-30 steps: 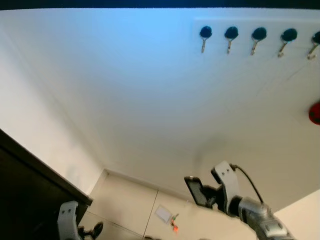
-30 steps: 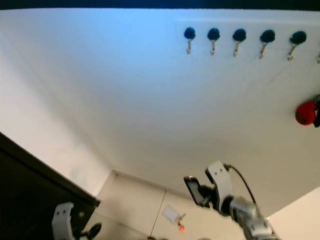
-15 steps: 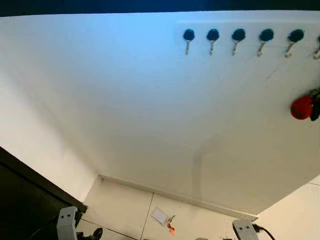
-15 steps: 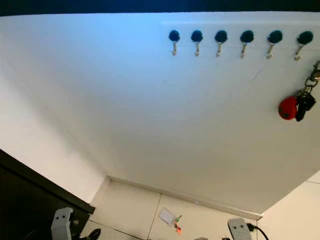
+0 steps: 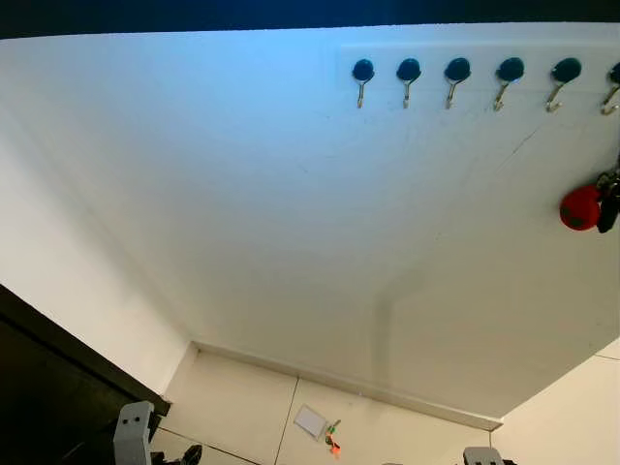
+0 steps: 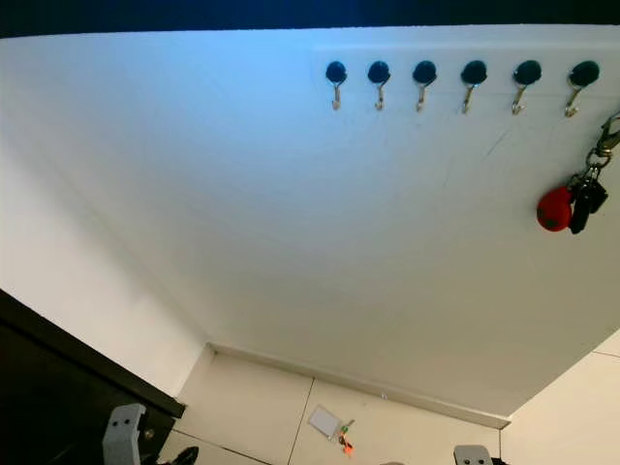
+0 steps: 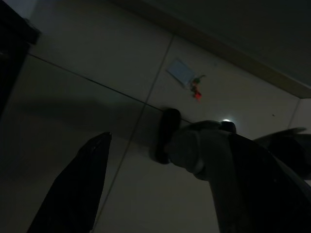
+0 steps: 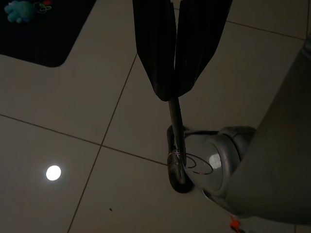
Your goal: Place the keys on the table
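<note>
Right wrist view showed the right gripper (image 8: 173, 91) pointing down at the pale tiled floor (image 8: 73, 92), its two black fingers pressed together on the keys (image 8: 176, 127): one thin dark key hanging straight down with a wire ring (image 8: 192, 162) at its lower end. Left gripper (image 7: 197, 138) hung idle in shadow, jaws apart. Left eye view faced a white wall with a row of blue-knobbed hooks (image 5: 455, 73), a red fob (image 5: 580, 207) hanging at their right end, and a dark cabinet or door at the lower left. To place well, the robot should turn right toward the table, carry the key over it, lower until it rests, then release.
</note>
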`<state>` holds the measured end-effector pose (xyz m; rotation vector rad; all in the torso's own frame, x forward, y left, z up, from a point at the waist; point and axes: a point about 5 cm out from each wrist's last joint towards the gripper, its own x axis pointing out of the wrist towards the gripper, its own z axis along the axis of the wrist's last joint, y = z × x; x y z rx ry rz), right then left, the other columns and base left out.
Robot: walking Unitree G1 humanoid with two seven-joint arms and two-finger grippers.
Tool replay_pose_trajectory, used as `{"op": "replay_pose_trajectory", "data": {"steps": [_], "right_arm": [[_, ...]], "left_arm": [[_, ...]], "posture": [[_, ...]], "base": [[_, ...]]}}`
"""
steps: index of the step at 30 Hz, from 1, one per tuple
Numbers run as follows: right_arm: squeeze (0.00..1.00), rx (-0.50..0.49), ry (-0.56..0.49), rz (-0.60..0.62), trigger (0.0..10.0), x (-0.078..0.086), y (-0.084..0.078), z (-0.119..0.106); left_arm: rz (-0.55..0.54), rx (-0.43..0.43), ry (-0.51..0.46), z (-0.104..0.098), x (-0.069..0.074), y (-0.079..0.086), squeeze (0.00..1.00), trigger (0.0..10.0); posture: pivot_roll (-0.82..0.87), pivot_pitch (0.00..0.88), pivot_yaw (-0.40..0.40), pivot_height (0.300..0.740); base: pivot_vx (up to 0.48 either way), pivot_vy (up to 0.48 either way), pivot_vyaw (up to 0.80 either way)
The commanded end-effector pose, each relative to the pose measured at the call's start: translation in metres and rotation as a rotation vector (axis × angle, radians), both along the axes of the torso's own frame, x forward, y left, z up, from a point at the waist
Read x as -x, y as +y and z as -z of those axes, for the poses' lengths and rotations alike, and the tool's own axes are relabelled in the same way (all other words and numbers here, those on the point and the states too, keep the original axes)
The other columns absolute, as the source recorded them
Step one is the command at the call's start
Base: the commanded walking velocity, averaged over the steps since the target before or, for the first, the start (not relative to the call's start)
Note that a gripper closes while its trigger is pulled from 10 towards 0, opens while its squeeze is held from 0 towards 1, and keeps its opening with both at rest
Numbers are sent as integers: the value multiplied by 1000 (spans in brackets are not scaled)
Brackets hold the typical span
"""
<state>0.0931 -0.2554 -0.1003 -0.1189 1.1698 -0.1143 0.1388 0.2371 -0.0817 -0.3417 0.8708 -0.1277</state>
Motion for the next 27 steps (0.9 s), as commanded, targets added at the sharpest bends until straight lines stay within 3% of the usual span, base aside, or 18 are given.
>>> {"op": "replay_pose_trajectory", "data": {"steps": [1,27], "right_arm": [[0,-6,2,4,10000,2,4,2],[0,6,17,38,10000,5,1,2]], "left_arm": [[-1,26,35,5,8,-6,0,10000],[3,59,43,6,11,-8,0,10000]], "posture": [[-127,109,115,740],[-129,108,118,740]], "base": [[0,-446,0],[0,-450,0]]}}
